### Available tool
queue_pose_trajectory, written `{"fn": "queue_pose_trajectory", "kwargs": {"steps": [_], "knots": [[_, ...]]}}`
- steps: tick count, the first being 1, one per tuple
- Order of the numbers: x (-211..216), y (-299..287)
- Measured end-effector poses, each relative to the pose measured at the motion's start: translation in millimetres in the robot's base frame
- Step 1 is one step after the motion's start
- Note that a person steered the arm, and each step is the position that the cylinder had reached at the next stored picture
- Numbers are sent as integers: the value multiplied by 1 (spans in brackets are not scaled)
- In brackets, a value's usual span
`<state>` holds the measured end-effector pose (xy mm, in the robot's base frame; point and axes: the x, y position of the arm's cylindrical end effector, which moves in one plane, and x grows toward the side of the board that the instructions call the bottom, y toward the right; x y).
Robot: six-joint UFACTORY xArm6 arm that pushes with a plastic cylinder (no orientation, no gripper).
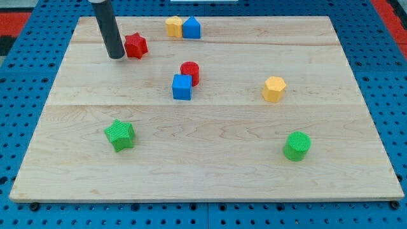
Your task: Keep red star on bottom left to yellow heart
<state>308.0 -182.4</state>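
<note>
A: What carries everything?

B: A pale wooden desk [210, 172] of long planks with visible seams, lying on a blue pegboard [19, 76] dotted with holes. A red strip [389, 13] shows at the view's top right corner, and another red patch at the top left. Nothing more of the room shows.

A: And the tool?

B: A straight dark rod entering from the view's top. My tip [116, 57] rests on the desk near its top left part. It has no jaws, so it neither clamps nor lets go of anything; it only stands against the surface.

A: Where is the task's thing?

B: The red star [135, 46] sits just to the view's right of the tip, touching it or nearly so; I cannot tell which. The yellow heart [173, 27] lies further right and slightly toward the top, touching a blue block with a peaked top [191, 28] on its far side.

A: The rest?

B: Below and right of the tip, a red cylinder [190, 72] touches a blue cube [182, 87]. Well apart to the right stands a yellow hexagonal block [274, 88]. Almost straight below the tip, far down, is a green star [119, 135]. Farthest away, toward the bottom right, is a green cylinder [297, 145].
</note>
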Motion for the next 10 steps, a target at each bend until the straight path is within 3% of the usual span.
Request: {"fn": "queue_pose_trajectory", "kwargs": {"steps": [5, 7, 10], "knots": [[-23, 107], [-22, 57], [-36, 78]]}}
